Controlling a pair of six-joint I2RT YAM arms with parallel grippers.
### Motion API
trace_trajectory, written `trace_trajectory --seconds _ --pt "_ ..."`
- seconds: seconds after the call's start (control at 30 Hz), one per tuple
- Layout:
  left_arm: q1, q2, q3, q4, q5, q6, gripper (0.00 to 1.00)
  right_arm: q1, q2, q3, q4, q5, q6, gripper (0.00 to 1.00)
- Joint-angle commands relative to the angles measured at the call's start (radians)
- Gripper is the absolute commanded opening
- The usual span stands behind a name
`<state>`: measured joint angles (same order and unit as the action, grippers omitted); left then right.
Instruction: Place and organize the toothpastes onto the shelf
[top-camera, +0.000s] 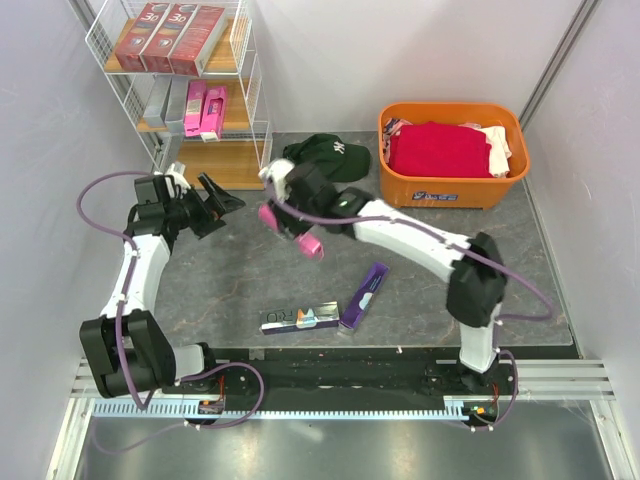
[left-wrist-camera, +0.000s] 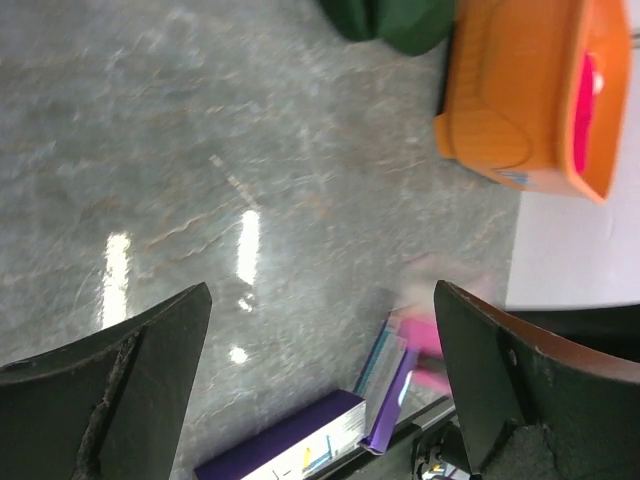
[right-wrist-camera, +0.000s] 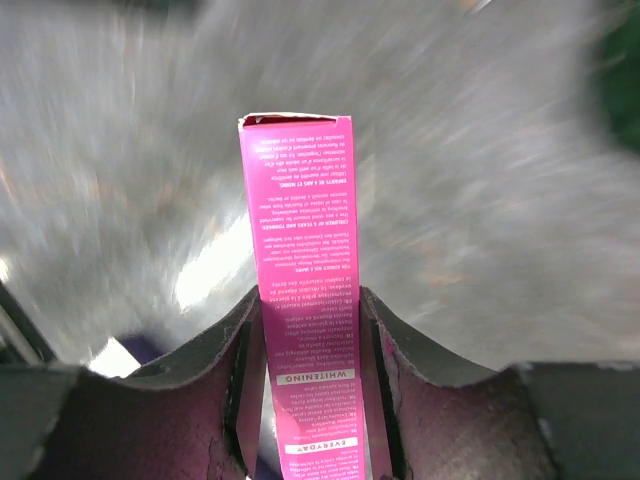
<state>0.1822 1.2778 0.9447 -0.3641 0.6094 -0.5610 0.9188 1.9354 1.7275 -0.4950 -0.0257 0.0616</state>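
The shelf (top-camera: 185, 95) stands at the back left. Three dark red toothpastes (top-camera: 168, 38) lie on its top board; silver-grey (top-camera: 168, 100) and hot pink (top-camera: 206, 108) ones lie on the middle board. My right gripper (top-camera: 287, 215) is shut on a hot pink toothpaste box (right-wrist-camera: 305, 230) and holds it above the table (top-camera: 230, 280), right of the shelf's foot. My left gripper (top-camera: 215, 200) is open and empty beside the shelf's lowest board; it also shows in the left wrist view (left-wrist-camera: 320, 385). A purple box (top-camera: 365, 295) and a holographic box (top-camera: 300, 318) lie near the front edge.
An orange tub (top-camera: 452, 160) of red and pink cloth stands at the back right. A dark green cap (top-camera: 325, 155) lies between the tub and the shelf. The left wrist view shows the tub (left-wrist-camera: 520, 110) and the two lying boxes (left-wrist-camera: 400, 390).
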Motion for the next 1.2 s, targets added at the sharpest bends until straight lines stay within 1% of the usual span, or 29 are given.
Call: trace_trajectory --seconds 0.0,0.07,0.1,0.13,0.17,0.2,0.23,0.27,0.3,0.33,0.37,0.4,0.43,0.47,0.5,0.63,0.7,0.73,0.77,0.83,0.97,1.17 --pt "0.003 -0.061 0.072 0.037 0.093 -0.049 1.00 -0.104 -0.198 -0.044 0.130 0.017 0.084 0.43" --pt "-0.003 -0.075 0.074 0.073 0.116 -0.079 1.00 -0.165 -0.254 -0.095 0.222 0.020 0.157 0.43" --pt "-0.019 -0.083 0.071 0.089 0.119 -0.114 1.00 -0.184 -0.315 -0.158 0.258 0.020 0.191 0.43" --pt "-0.033 -0.098 0.066 0.111 0.125 -0.138 1.00 -0.222 -0.350 -0.198 0.357 0.045 0.239 0.43" --pt "-0.047 -0.104 0.051 0.178 0.134 -0.167 1.00 -0.241 -0.389 -0.242 0.416 0.050 0.316 0.43" --pt "-0.090 -0.110 0.040 0.220 0.136 -0.236 1.00 -0.256 -0.462 -0.332 0.471 0.058 0.366 0.43" --pt "-0.113 -0.120 0.029 0.261 0.138 -0.275 1.00 -0.279 -0.498 -0.377 0.587 0.096 0.406 0.43" --pt "-0.162 -0.121 0.007 0.360 0.136 -0.313 1.00 -0.284 -0.536 -0.422 0.639 0.124 0.479 0.43" --pt "-0.188 -0.118 -0.003 0.428 0.135 -0.386 1.00 -0.288 -0.606 -0.510 0.691 0.151 0.510 0.43" --pt "-0.225 -0.114 -0.009 0.485 0.132 -0.420 1.00 -0.290 -0.642 -0.557 0.811 0.208 0.535 0.43" --pt "-0.249 -0.094 -0.012 0.529 0.127 -0.450 1.00 -0.291 -0.677 -0.601 0.869 0.236 0.567 0.42" --pt "-0.294 -0.083 -0.012 0.621 0.125 -0.500 1.00 -0.291 -0.735 -0.681 0.924 0.269 0.620 0.42" --pt "-0.312 -0.066 -0.006 0.651 0.124 -0.519 1.00 -0.291 -0.760 -0.715 1.016 0.294 0.651 0.42" --pt "-0.344 -0.031 0.006 0.680 0.130 -0.539 1.00 -0.291 -0.780 -0.741 1.050 0.338 0.671 0.42" --pt "-0.361 -0.014 0.015 0.744 0.131 -0.572 1.00 -0.291 -0.815 -0.775 1.072 0.355 0.710 0.43" --pt "-0.446 0.069 0.055 0.888 0.141 -0.628 1.00 -0.291 -0.872 -0.821 1.136 0.400 0.803 0.46" --pt "-0.492 0.112 0.057 0.964 0.144 -0.684 1.00 -0.294 -0.894 -0.844 1.174 0.411 0.831 0.47" --pt "-0.506 0.123 0.052 1.055 0.144 -0.710 1.00 -0.293 -0.898 -0.848 1.181 0.415 0.851 0.47" --pt "-0.535 0.138 0.052 1.098 0.147 -0.749 1.00 -0.291 -0.901 -0.853 1.185 0.418 0.862 0.47" --pt "-0.564 0.169 0.057 1.207 0.145 -0.775 0.99 -0.293 -0.903 -0.858 1.193 0.431 0.880 0.48" --pt "-0.653 0.186 0.095 1.237 0.122 -0.738 0.98 -0.294 -0.903 -0.873 1.204 0.446 0.923 0.48" --pt "-0.707 0.213 0.104 1.309 0.090 -0.749 0.94 -0.301 -0.903 -0.876 1.213 0.443 0.943 0.48"
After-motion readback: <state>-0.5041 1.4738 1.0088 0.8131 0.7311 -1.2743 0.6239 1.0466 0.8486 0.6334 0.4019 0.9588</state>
